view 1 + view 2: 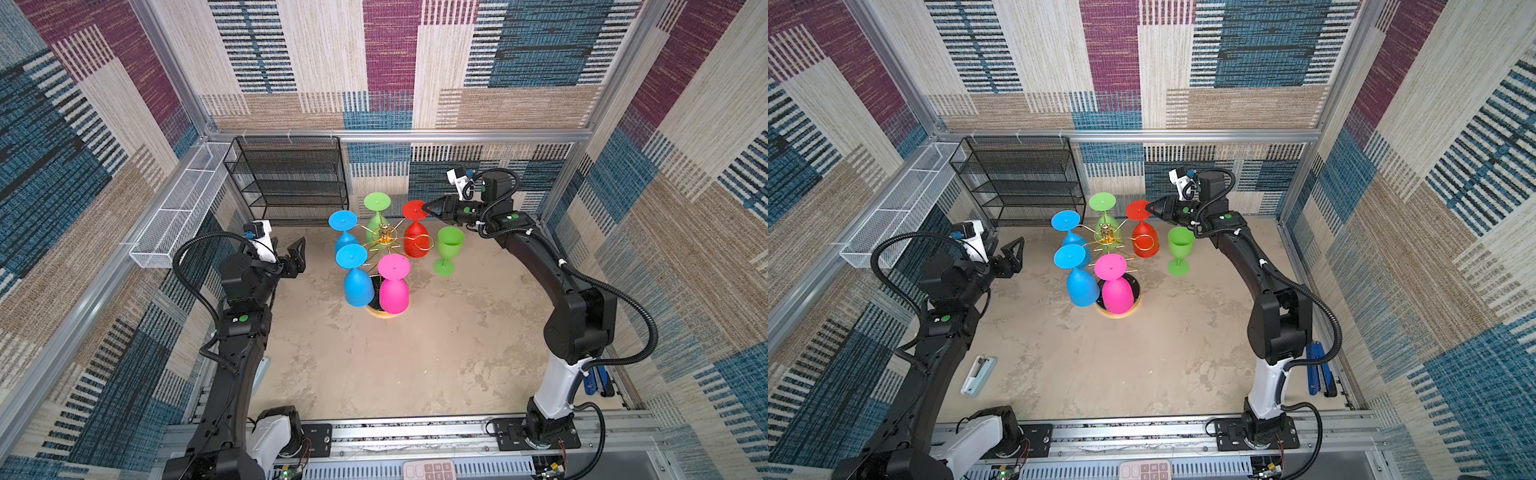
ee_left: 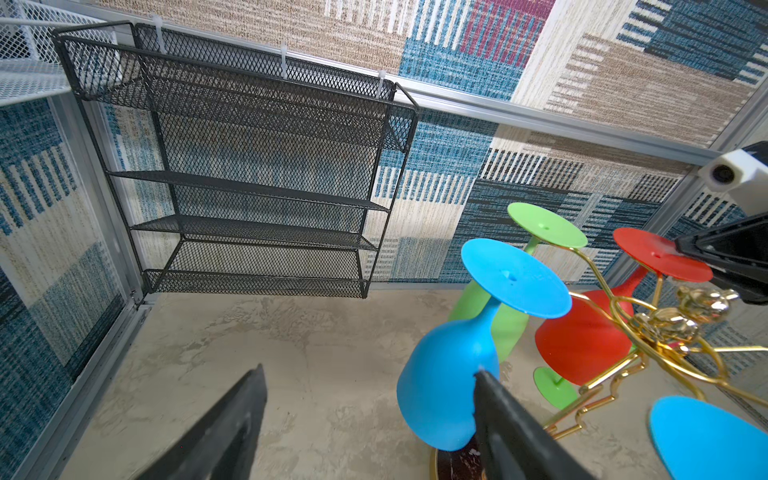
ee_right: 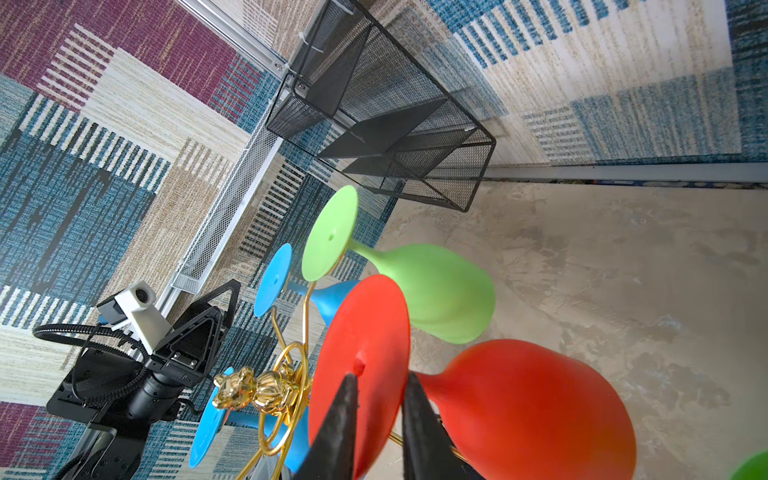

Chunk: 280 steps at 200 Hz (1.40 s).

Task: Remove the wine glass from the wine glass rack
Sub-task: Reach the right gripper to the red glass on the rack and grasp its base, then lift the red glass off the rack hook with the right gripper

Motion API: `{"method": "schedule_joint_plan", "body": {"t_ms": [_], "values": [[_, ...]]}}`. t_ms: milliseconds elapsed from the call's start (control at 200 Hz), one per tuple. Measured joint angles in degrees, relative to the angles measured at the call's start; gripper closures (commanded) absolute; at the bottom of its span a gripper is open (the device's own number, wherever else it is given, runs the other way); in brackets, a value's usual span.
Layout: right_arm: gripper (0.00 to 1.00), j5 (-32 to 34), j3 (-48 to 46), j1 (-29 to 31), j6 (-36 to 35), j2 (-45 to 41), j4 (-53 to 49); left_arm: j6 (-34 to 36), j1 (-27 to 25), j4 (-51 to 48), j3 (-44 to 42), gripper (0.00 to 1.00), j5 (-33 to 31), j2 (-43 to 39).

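The wine glass rack (image 1: pixel 384 235) (image 1: pixel 1106 237) is a gold wire stand on a round black base (image 1: pixel 1133 282). Several coloured glasses hang from it upside down. The red wine glass (image 1: pixel 415 241) (image 1: pixel 1145 244) (image 2: pixel 582 340) hangs on the right-hand arm. My right gripper (image 1: pixel 424 206) (image 1: pixel 1147 206) (image 3: pixel 380 374) is closing on that glass's round foot (image 3: pixel 365 332), one finger on each face of the disc. My left gripper (image 1: pixel 300 253) (image 1: pixel 1017 249) (image 2: pixel 369 369) hangs open and empty to the left of the rack, beside a blue glass (image 2: pixel 449 395).
A green glass (image 1: pixel 449 247) stands upright on the table just right of the rack, under my right arm. A black mesh shelf (image 1: pixel 291 178) stands against the back wall, a white mesh basket (image 1: pixel 178 212) along the left wall. A pale device (image 1: pixel 978 376) lies front left.
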Motion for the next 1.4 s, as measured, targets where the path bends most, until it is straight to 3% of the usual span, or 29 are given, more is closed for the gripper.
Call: {"method": "schedule_joint_plan", "body": {"t_ms": [501, 1402], "values": [[1.00, -2.5, 0.3, 0.0, 1.9, -0.3, 1.8, 0.0, 0.0, 0.0, 0.0, 0.20, 0.0, -0.3], [1.00, -4.6, -1.4, 2.1, 6.8, -2.5, 5.4, 0.0, 0.0, 0.0, 0.0, 0.20, 0.0, -0.8]]}}
